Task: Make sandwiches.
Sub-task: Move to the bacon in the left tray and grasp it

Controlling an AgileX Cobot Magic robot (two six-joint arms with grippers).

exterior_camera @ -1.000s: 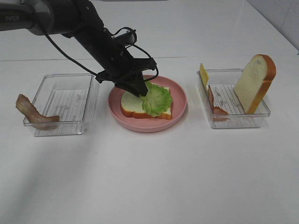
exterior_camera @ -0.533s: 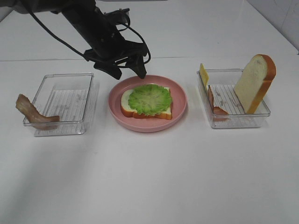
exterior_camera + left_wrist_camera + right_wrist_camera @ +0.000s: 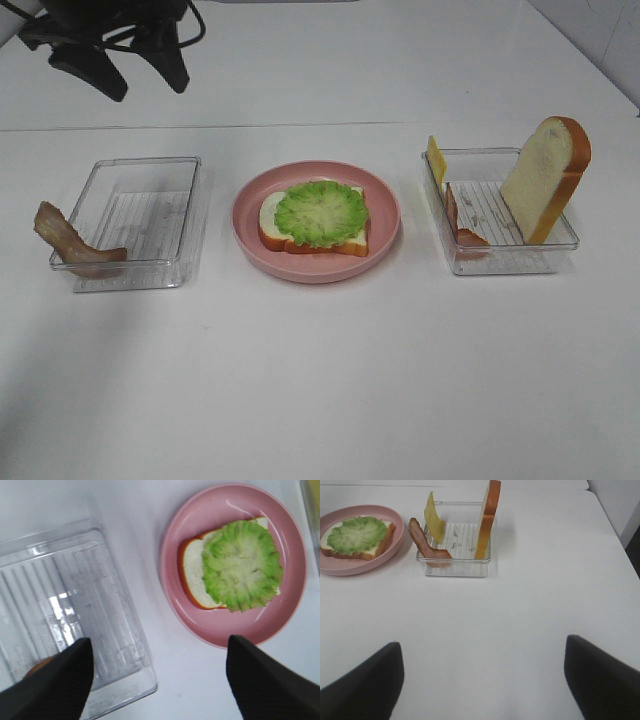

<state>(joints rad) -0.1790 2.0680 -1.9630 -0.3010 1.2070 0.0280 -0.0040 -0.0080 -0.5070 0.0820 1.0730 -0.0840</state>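
The left gripper (image 3: 140,72) hung high above the far left of the table (image 3: 320,380) with its 2 dark fingers spread apart and nothing between them. In its own wrist view those fingers (image 3: 55,685) framed bare table, with the left tray to one side and the plate to the other. The clear left tray (image 3: 190,200) lay nearest that gripper, nearer the camera on the table. 1 bacon strip (image 3: 65,238) lay across that tray's front left corner, with one end poking out past the wall.

Just beside the tray, at the middle of the table, sat the round pink plate (image 3: 385,215). On it lay 1 bread slice (image 3: 268,218), flat, white with an orange-brown crust. The ruffled green lettuce leaf (image 3: 320,212) was spread on top, covering most of the bread and leaving 1 white side bare.

To the right of the plate stood the clear right tray (image 3: 500,262). A 2nd bread slice (image 3: 545,180) stood on edge inside it, leaning at the right wall. A yellow cheese slice (image 3: 436,158) stood at the far left corner, and another bacon strip (image 3: 460,225) rested along the left wall.

The right gripper (image 3: 482,675) was out of the high view. Its wrist camera showed both fingers wide apart over bare table, gripping nothing, well apart from the right tray.
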